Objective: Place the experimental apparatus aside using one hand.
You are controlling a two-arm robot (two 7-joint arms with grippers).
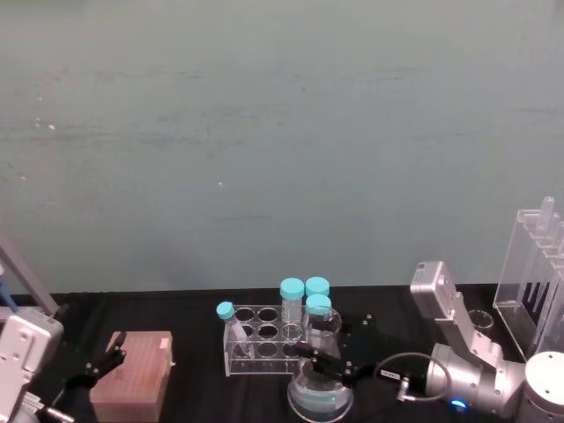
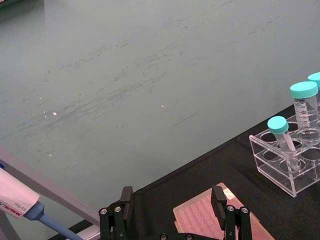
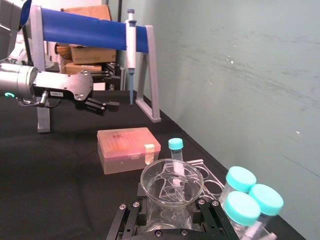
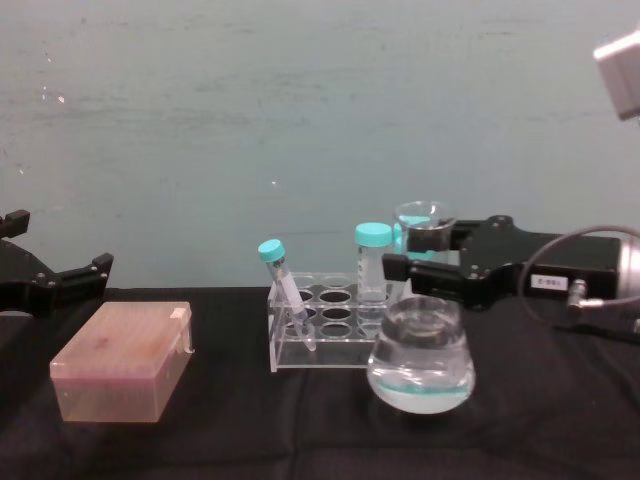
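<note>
The large conical glass flask (image 4: 421, 365) stands on the black table in front of the tube rack; its open mouth (image 3: 172, 181) shows between my right fingers. My right gripper (image 4: 425, 266) reaches in from the right and is shut on the flask's neck (image 1: 322, 333). A tall clear plastic stand (image 1: 536, 269) with long tubes rises at the far right. A small glass beaker (image 1: 480, 319) sits just left of it, behind my right arm. Over at the left, my left gripper (image 2: 171, 200) hovers open by the pink box, holding nothing.
A clear rack (image 4: 325, 335) with teal-capped tubes (image 1: 293, 291) stands just behind the flask. A pink tip box (image 4: 125, 360) lies at the left. A blue pipette stand (image 3: 90, 30) stands at the far left. The green wall is close behind the table.
</note>
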